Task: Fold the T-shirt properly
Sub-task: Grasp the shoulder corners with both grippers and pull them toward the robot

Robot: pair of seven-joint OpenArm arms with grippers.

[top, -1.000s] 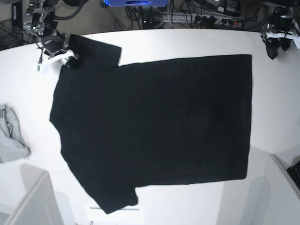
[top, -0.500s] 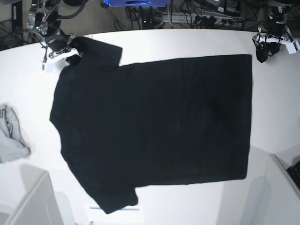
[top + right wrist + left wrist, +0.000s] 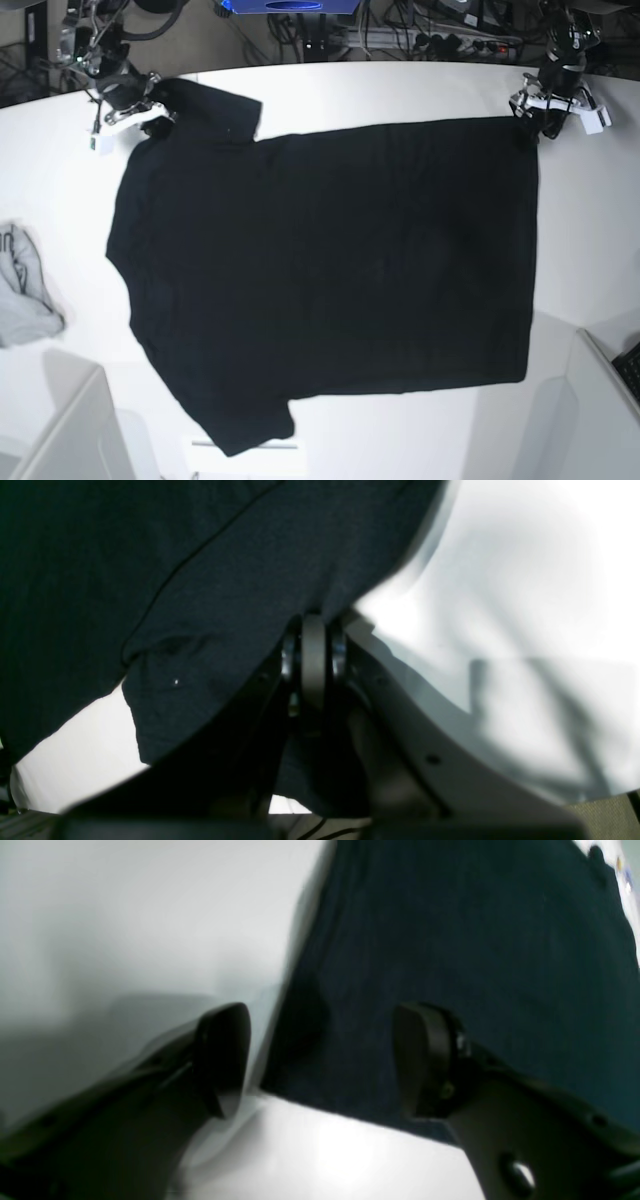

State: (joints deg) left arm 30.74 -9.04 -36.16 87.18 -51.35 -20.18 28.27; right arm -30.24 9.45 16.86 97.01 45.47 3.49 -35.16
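The large black short-sleeved cotton T-shirt (image 3: 330, 270) lies spread flat on the smooth, glossy white table (image 3: 590, 230), its plain matte side up, with a fine knit grain and a stitched sleeve seam visible in the right wrist view; no print, label or writing can be read on it.

The right gripper (image 3: 314, 645) has its dark jaws pressed together, pinching the edge of the shirt's sleeve (image 3: 210, 630); the cloth drapes over and ahead of the jaws, and bare table shows to either side of them.

The left gripper (image 3: 320, 1060) stands with its two rounded black fingers (image 3: 222, 1055) spread apart, straddling the hem corner of the shirt: one finger is over bare table just outside the cloth edge, the other over the fabric. Nothing sits clamped between them.

A small crumpled light grey cloth (image 3: 22, 290) lies well apart from both grippers, beside the shirt's neckline.
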